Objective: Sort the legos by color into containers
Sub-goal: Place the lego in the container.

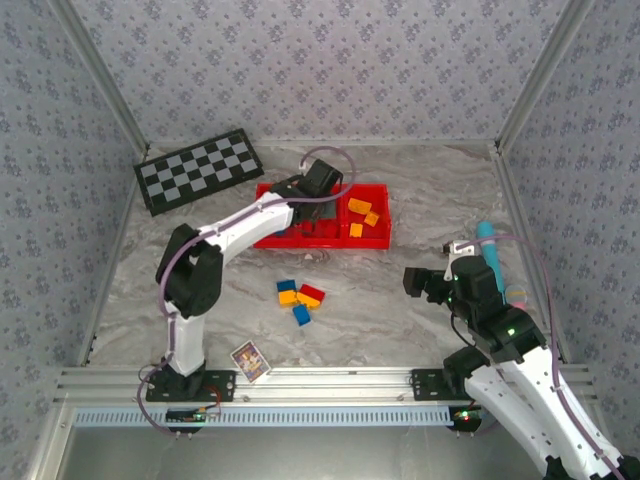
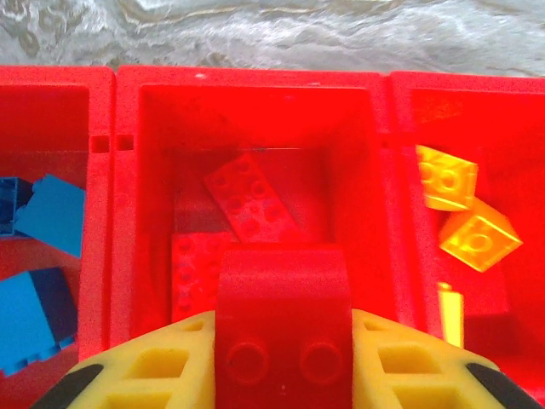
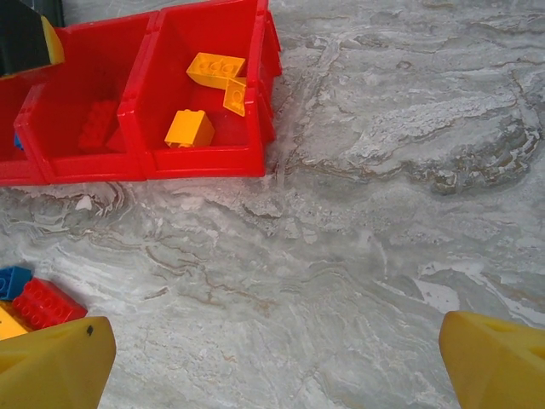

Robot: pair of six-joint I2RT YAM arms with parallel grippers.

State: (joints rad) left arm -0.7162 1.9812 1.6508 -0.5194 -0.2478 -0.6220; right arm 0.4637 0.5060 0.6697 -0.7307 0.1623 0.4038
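Note:
My left gripper (image 2: pixel 283 345) is shut on a red lego (image 2: pixel 283 315) and hangs over the middle container of the red tray (image 2: pixel 123 111). Two more red legos (image 2: pixel 251 200) lie in that container. Blue legos (image 2: pixel 51 213) fill the left one and yellow legos (image 2: pixel 479 239) the right one. From above, the left gripper (image 1: pixel 318 185) sits over the tray (image 1: pixel 320 243). Several loose legos lie in front of it: blue (image 1: pixel 286 286), red (image 1: pixel 312 294), yellow (image 1: pixel 288 297). My right gripper (image 1: pixel 412 282) stands open over bare table, its fingers (image 3: pixel 51 366) wide apart.
A black-and-white checkerboard (image 1: pixel 198 170) lies at the back left, beside the tray. A small picture card (image 1: pixel 250 360) rests near the left arm's base. A teal stick-shaped thing (image 1: pixel 490 250) lies at the right wall. Patterned walls enclose the table on three sides.

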